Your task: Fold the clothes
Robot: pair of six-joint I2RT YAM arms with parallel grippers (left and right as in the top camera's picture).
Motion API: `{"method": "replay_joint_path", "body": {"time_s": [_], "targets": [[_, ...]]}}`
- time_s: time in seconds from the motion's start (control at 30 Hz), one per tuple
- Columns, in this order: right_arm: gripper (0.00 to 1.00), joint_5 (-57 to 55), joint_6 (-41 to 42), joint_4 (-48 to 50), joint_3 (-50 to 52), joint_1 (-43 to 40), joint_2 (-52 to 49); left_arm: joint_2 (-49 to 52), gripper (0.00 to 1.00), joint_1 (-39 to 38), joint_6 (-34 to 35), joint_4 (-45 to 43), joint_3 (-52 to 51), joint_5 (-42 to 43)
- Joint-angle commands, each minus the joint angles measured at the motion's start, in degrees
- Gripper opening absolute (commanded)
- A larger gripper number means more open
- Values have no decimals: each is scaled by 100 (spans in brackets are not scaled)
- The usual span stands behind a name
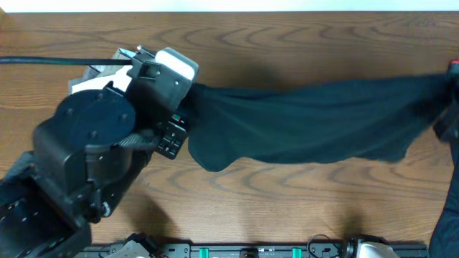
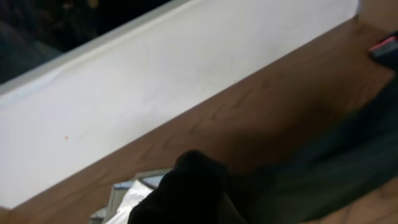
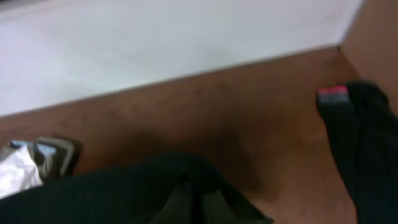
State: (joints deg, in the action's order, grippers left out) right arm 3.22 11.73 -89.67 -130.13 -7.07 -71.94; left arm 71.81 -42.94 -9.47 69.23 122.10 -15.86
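The plain black, soft T-shirt (image 1: 308, 122) hangs as a slack, creased band above the middle of the table. Its long axis runs left to right, with a rounded lobe sagging on the near side at its left end. The left gripper (image 1: 181, 115) is pressed together on that bunched left end. The right end runs to the frame's right edge, where the right gripper (image 3: 198, 206) is closed on black cloth, its fingers mostly buried in folds.

Under the left arm lies a stack of folded white and grey cloths (image 3: 28, 165), largely hidden from overhead. The wood-grain brown table (image 1: 287, 36) meets a smooth white wall (image 2: 186, 62) on the far side. At far right, a blurred dark object with a red band (image 3: 357, 130) cannot be identified.
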Motion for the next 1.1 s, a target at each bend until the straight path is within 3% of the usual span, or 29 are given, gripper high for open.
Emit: {"method": "replay_joint_path", "body": {"time_s": [0.0,0.23,0.5,0.63,0.73,0.93,1.07], "targets": [[2,-195,201,-343,-59,-48,-39,7,6,-68,79,-44,409,-160],[1,-492,304,-632,-59,-46,-138,149,6,-63,310,-133,739,-162],[1,-564,136,686,-59,-48,-546,1067,6,-63,-896,-868,737,-195],[1,-643,133,942,-57,-48,-820,1572,6,-31,-1023,-940,737,-960],[1,-601,131,933,-59,-46,-968,1801,6,-17,-984,-870,737,-1084],[1,-977,22,890,-59,-46,-883,1843,6,17,-164,-192,737,-404],[1,-1067,28,898,-59,-46,-776,1843,6,17,-66,46,737,-361]]}}
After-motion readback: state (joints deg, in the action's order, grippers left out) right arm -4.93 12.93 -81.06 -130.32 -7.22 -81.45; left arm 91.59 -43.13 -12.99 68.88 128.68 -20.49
